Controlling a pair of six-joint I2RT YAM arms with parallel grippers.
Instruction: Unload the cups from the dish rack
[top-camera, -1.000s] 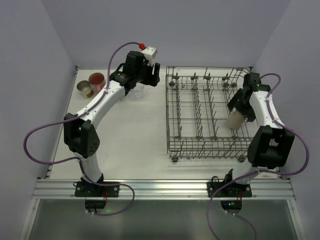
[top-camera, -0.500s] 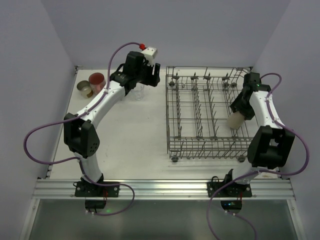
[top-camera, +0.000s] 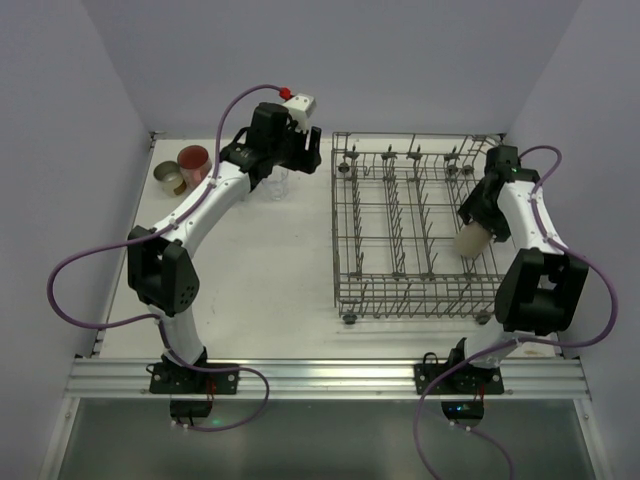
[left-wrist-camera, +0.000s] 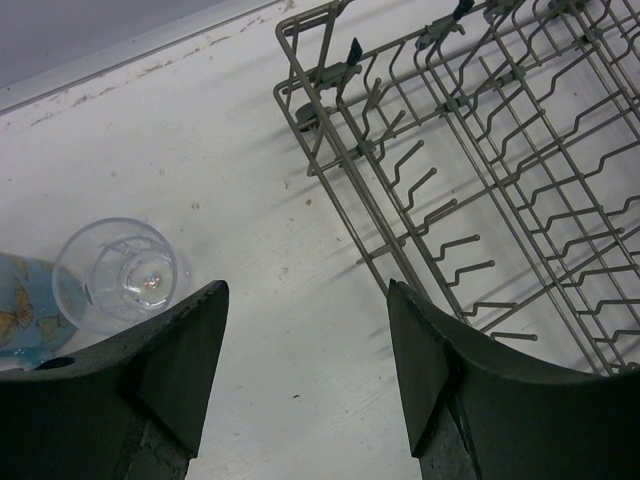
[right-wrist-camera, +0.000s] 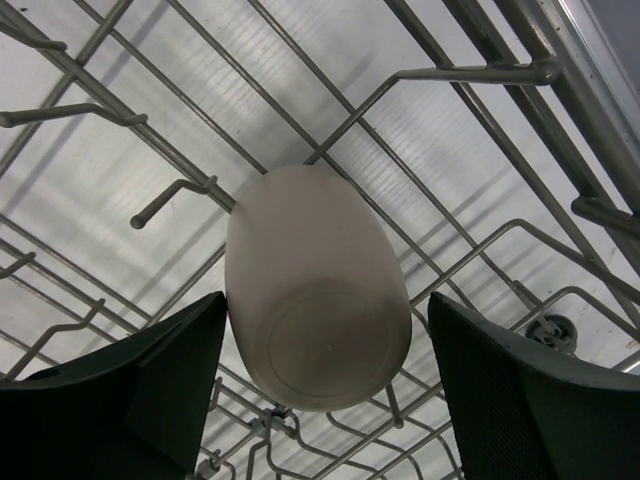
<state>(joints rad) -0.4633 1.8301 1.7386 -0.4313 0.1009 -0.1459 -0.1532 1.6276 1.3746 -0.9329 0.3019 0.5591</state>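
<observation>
Beige cup (right-wrist-camera: 312, 262): tilted among the tines on the right side of the dish rack (top-camera: 341, 225), base toward the wrist camera.
Right gripper (right-wrist-camera: 327, 325): jaws apart, one on each side of the beige cup; contact unclear.
Left gripper (left-wrist-camera: 305, 300): jaws apart, holding nothing, over the table (top-camera: 270, 285) beside the rack's far-left corner.
Glass tumbler (left-wrist-camera: 120, 275): on the table, touching the blue mug (left-wrist-camera: 14, 322).
Pink mug (top-camera: 193, 160), tan cup (top-camera: 168, 178): far-left corner, side by side.

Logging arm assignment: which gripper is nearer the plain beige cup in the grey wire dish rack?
Right. The right gripper straddles the beige cup; the left gripper is outside the rack, by a clear glass tumbler.
</observation>
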